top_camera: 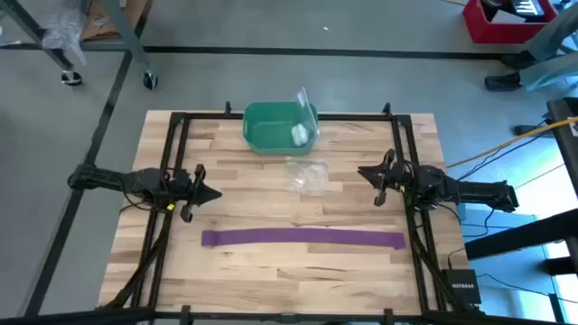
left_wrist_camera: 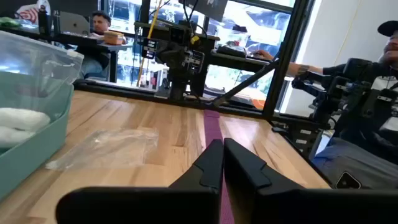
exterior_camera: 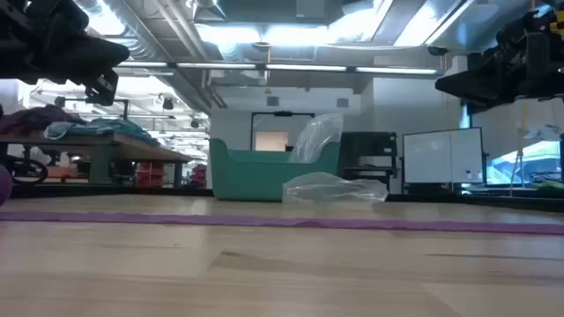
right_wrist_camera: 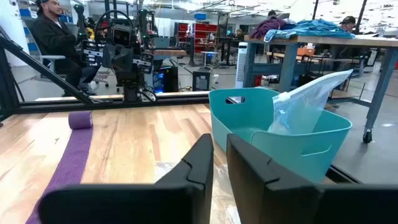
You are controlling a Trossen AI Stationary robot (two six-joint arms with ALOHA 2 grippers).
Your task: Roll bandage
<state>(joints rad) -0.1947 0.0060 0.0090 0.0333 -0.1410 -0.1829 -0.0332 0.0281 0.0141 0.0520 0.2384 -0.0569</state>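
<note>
1 purple bandage (top_camera: 302, 238) lies flat at the table's (top_camera: 271, 280) 6 o'clock. 2 end effectors hover, left (top_camera: 215, 193) at 9, right (top_camera: 363, 171) at 3, both narrow, empty. 1 green bin (top_camera: 271, 131) at 12.

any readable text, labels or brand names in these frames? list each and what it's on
"NETGEAR": white lettering on the small black box at the table's right front corner, high view; small, so the reading is tentative.
Nothing legible on the purple bandage, the green bin or the clear plastic bag.
Background screens and signs in the room: too blurred to read.
</note>
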